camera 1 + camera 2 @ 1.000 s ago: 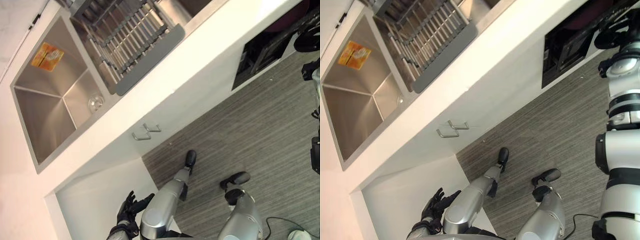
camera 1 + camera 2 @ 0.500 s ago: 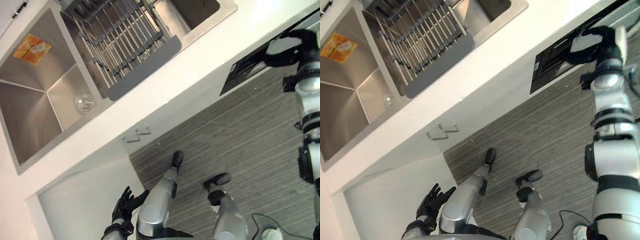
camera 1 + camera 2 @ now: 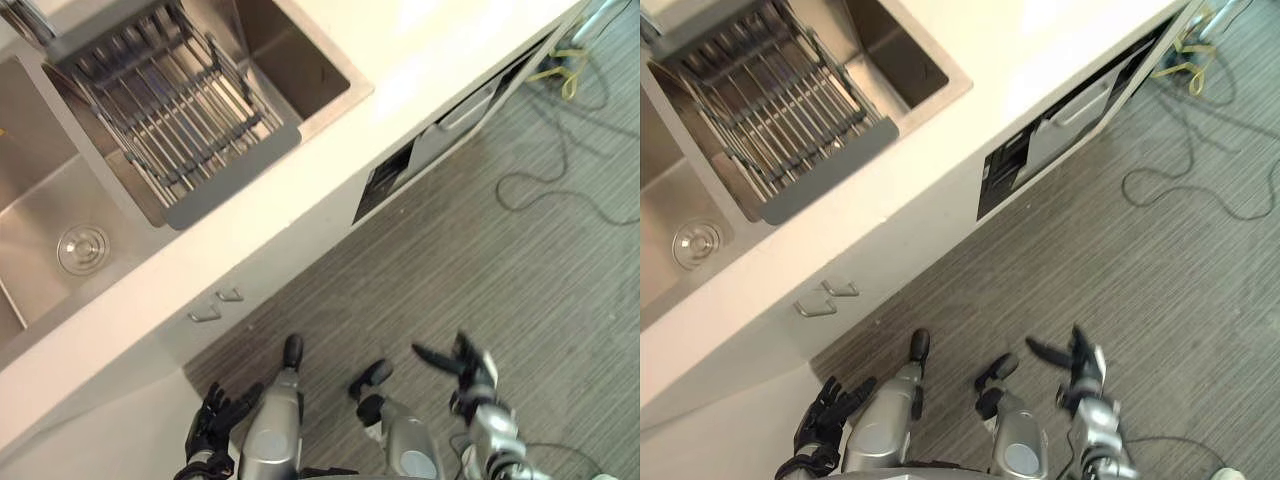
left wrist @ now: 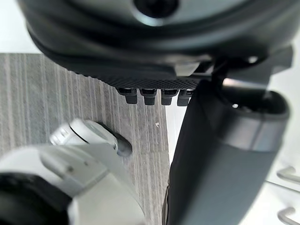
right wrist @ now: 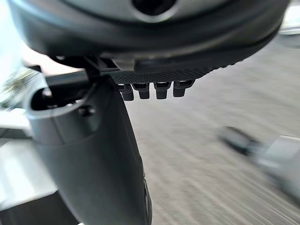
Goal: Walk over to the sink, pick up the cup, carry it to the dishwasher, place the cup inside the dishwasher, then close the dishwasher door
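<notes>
The steel sink [image 3: 40,250] lies at the upper left, with a round drain [image 3: 83,249] and a wire rack [image 3: 170,110] across it. Under the white counter [image 3: 330,170] the dishwasher [image 3: 440,130] stands slightly ajar, a pale panel beside a dark gap. My left hand [image 3: 208,428] hangs low near the white cabinet front, fingers straight and empty. My right hand [image 3: 465,368] is low over the floor, well short of the dishwasher, fingers spread and holding nothing. The right wrist view shows its thumb [image 5: 93,154] with blurred floor past it.
A second basin [image 3: 290,60] lies right of the rack. Two cabinet handles [image 3: 218,305] sit below the counter edge. Loose cables [image 3: 560,170] trail over the grey striped floor at the right, near the dishwasher.
The camera has swung right along the counter. My right arm, raised by the dishwasher half a second ago, has dropped low, and its hand has spread. The left hand is unchanged.
</notes>
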Available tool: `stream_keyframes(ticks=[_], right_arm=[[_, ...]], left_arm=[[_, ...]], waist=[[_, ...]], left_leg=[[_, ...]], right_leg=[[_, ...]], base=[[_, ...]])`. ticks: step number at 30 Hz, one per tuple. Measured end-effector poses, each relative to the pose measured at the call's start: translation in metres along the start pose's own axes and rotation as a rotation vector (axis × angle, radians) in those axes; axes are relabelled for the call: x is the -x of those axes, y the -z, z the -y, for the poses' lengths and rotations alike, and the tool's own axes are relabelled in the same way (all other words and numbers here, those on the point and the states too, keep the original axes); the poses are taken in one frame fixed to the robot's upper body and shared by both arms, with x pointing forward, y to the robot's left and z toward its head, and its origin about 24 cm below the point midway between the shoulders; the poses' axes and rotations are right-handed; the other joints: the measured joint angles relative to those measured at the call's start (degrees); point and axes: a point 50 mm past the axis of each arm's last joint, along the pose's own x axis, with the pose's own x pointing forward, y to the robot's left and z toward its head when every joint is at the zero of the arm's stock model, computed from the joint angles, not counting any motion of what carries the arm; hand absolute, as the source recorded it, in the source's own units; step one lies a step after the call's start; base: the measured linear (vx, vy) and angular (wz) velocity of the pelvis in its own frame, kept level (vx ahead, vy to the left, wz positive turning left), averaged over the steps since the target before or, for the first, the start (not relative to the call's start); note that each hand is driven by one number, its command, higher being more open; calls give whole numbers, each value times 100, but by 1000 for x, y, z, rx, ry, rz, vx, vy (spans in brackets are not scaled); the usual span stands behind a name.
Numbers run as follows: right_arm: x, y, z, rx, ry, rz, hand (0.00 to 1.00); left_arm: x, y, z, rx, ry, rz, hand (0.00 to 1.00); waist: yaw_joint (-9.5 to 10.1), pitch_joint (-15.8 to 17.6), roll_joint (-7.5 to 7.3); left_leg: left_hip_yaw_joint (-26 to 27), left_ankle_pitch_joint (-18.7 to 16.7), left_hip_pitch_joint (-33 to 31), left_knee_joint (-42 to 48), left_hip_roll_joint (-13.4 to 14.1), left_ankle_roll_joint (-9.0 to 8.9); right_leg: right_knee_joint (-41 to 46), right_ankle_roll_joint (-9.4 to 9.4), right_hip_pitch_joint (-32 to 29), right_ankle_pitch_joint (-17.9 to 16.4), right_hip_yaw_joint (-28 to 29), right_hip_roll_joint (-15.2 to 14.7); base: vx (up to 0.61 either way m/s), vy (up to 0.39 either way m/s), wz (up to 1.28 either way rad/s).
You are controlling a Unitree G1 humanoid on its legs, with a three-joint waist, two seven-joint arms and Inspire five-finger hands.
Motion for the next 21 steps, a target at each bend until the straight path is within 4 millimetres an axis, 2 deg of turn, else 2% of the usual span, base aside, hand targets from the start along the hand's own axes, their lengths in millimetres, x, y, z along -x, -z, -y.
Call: stream_keyframes(ticks=[1,2,3,4,5,6,7,8,9,10,11,12,14,15,16,17,18,21], right_arm=[[8,19,8,-69,48,-58,100],[12,28,12,-98,77,-84,100],[20,41,20,-163,139,-122,100],[24,45,25,-190,193,-118,100],[26,46,28,-195,212,-112,100],[30,46,31,-200,237,-95,100],[32,46,32,-206,254,-81,100],[32,45,29,-212,253,-76,100],[31,44,23,-211,237,-70,100],[29,42,13,-193,206,-56,100],[28,41,8,-182,186,-53,100],[27,38,5,-154,164,-42,100],[26,36,0,-133,142,-41,100],[26,39,-3,-107,123,-53,100],[27,42,-4,-94,114,-66,100],[30,47,-4,-78,105,-93,100],[30,46,0,-73,117,-90,100],[31,51,-7,-53,82,-118,100]], left_arm=[[1,5,0,4,-21,-21,100],[1,7,0,5,-30,-32,100],[3,10,-2,15,-48,-51,100],[3,12,-2,9,-57,-68,100],[3,13,-2,6,-59,-78,100],[3,14,-3,-6,-60,-98,100],[3,16,0,-19,-56,-122,100],[2,16,-1,-24,-66,-129,100],[2,17,0,-24,-84,-142,100],[-1,15,4,-25,-83,-146,100],[-2,15,5,-20,-88,-147,100],[-4,14,11,1,-94,-151,100],[-7,13,19,35,-87,-148,100],[-9,9,17,22,-85,-147,100],[-9,6,13,14,-92,-143,100],[-10,4,8,4,-110,-143,100],[-9,8,13,15,-107,-153,100],[-6,14,13,13,-108,-158,100]], waist=[[-79,-162,73],[-103,-243,97],[-112,-440,96],[-122,-583,100],[-133,-629,96],[-154,-733,84],[-168,-848,107],[-167,-892,96],[-169,-979,112],[-169,-1034,122],[-173,-1055,125],[-198,-1090,128],[-270,-1114,103],[-297,-1188,-26],[-302,-1260,-174],[-293,-1363,-376],[-295,-1426,-243],[-291,-1477,-82]], left_leg=[[-101,-18,150,-35,47,39],[-125,-23,220,-25,75,57],[-218,-41,359,-15,103,85],[-332,-89,484,45,109,139],[-392,-120,552,88,91,168],[-477,-182,679,151,73,222],[-663,-197,797,174,82,287],[-755,-213,848,185,75,323],[-910,-223,885,209,86,346],[-1077,-218,883,220,82,356],[-1156,-220,882,220,81,357],[-1346,-250,881,229,72,353],[-1658,-378,863,314,52,304],[-1707,-579,760,499,-40,265],[-1631,-649,721,611,-137,244],[-1409,-829,606,1058,-308,7],[-1106,-1083,436,1621,-196,-48],[-1068,-1211,597,1700,-3,-125]], right_leg=[[456,7,20,5,179,-100],[767,12,3,11,280,-167],[1411,-70,-88,75,574,-308],[2033,-363,-242,284,1062,-403],[2311,-483,-318,436,1400,-398],[2787,-374,-448,815,2002,-387],[3168,-329,-597,1014,2364,-372],[3211,-214,-595,696,2476,-332],[3009,-84,-571,51,2586,-163],[2574,-126,-560,-280,2641,19],[2293,-134,-545,-379,2703,135],[1688,-135,-491,-464,2911,374],[937,-123,-407,-459,3297,689],[335,-33,-252,-516,3716,816],[89,91,-146,-644,3889,785],[25,197,-43,-374,4031,623],[295,156,43,-591,3752,656],[326,90,528,-765,3224,756]], base=[[70,60,40],[85,87,53],[106,106,58],[99,104,61],[97,108,73],[96,89,80],[99,50,79],[114,1,70],[132,-29,64],[122,-35,63],[100,-78,69],[54,-99,63],[54,-174,98],[37,-205,106],[70,-259,104],[122,-274,101],[161,-265,100],[198,-202,86]])
